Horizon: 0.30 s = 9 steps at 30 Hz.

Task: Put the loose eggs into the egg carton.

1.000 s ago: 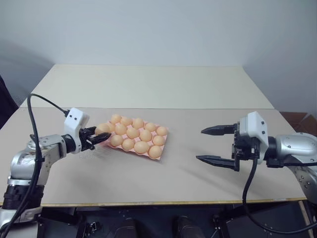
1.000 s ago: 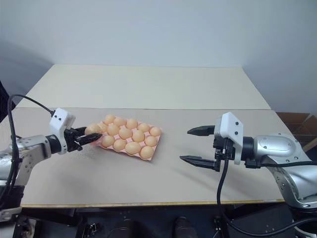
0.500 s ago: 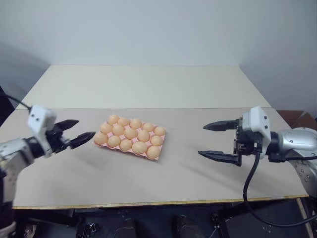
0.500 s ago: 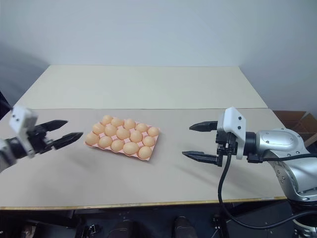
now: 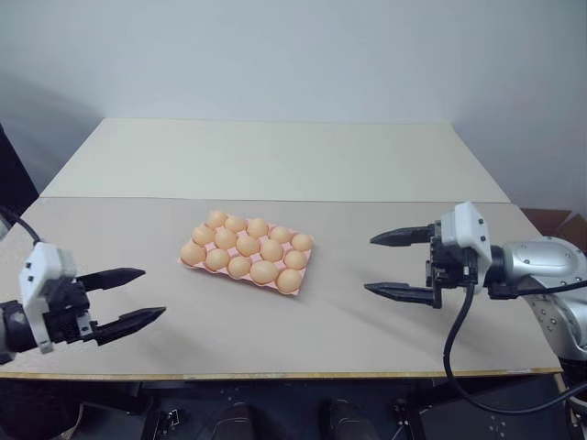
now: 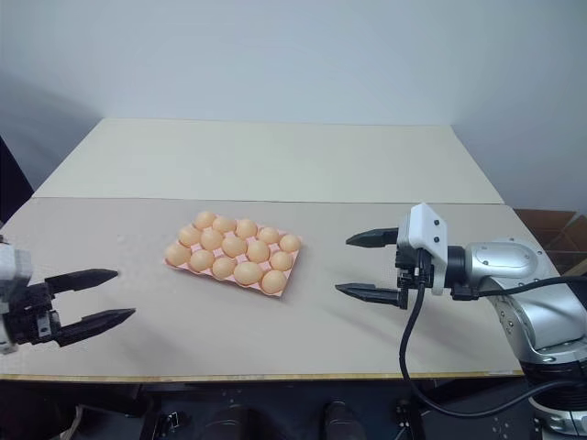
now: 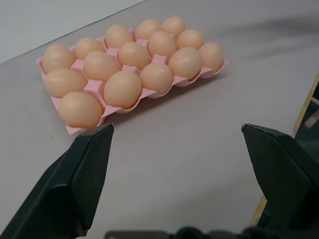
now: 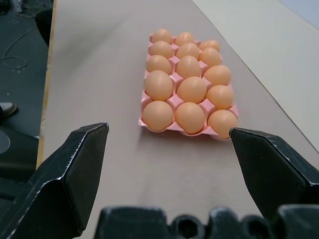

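Your left gripper [image 5: 133, 298] is released, jaws spread wide, nothing between them. It sits over the near left part of the table [image 5: 275, 165], well apart from the egg carton [image 5: 246, 253].

The carton lies ahead of that gripper and off to its right, flat on the table. All fifteen cups you can see carry eggs [image 7: 122, 88], three by five.

Your right gripper [image 5: 390, 266] is also released and empty, fingers far apart, pointing left toward the carton. The carton is straight out past its fingertips, with a stretch of bare table between them.

No egg touches either gripper. In the right wrist view the carton is framed between the open fingers [image 8: 82, 164].
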Tool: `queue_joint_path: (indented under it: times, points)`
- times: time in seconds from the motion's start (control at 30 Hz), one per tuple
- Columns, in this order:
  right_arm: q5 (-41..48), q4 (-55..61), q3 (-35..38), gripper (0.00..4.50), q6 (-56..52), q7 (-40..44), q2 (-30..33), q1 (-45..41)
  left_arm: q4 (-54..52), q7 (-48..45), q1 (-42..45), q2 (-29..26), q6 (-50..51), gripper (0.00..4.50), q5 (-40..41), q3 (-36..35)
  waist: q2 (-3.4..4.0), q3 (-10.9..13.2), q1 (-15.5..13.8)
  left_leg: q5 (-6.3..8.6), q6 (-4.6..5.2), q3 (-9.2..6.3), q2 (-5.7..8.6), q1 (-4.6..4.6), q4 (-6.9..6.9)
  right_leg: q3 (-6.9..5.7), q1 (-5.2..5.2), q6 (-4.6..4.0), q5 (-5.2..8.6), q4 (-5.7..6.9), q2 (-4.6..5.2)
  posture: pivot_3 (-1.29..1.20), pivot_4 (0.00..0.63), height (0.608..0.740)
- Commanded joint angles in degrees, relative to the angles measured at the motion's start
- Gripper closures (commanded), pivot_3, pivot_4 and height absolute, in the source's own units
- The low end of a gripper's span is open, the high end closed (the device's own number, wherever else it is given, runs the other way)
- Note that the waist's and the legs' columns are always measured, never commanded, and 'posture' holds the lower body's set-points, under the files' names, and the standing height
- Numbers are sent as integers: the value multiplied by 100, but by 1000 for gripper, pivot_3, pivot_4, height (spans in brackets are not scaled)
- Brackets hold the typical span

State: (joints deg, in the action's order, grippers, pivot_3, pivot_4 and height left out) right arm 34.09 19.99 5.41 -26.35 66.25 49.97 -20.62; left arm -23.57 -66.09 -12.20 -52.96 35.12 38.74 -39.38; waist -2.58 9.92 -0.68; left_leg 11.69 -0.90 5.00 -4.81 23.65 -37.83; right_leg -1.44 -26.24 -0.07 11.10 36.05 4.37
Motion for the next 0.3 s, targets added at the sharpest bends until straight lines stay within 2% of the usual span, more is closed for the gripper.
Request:
queue_joint_path:
  times: [0.03, 0.3]
  points:
    - [86, 28, 93, 0, 119, 63, -33, -82, -219, 122, -35, -71, 19, 18, 99, -232, 0, 0, 1, 0, 0, 0, 0, 0, 0, 0, 0, 0, 0, 0, -1, 0, 150, 740]
    - [-55, -226, -38, 0, 231, 165, -41, -290, -285, 262, -60, -185, 306, 18, 309, -427, 0, 0, 15, 0, 0, 1, 0, 0, 0, 2, -1, 0, 0, 0, -1, 0, 150, 740]
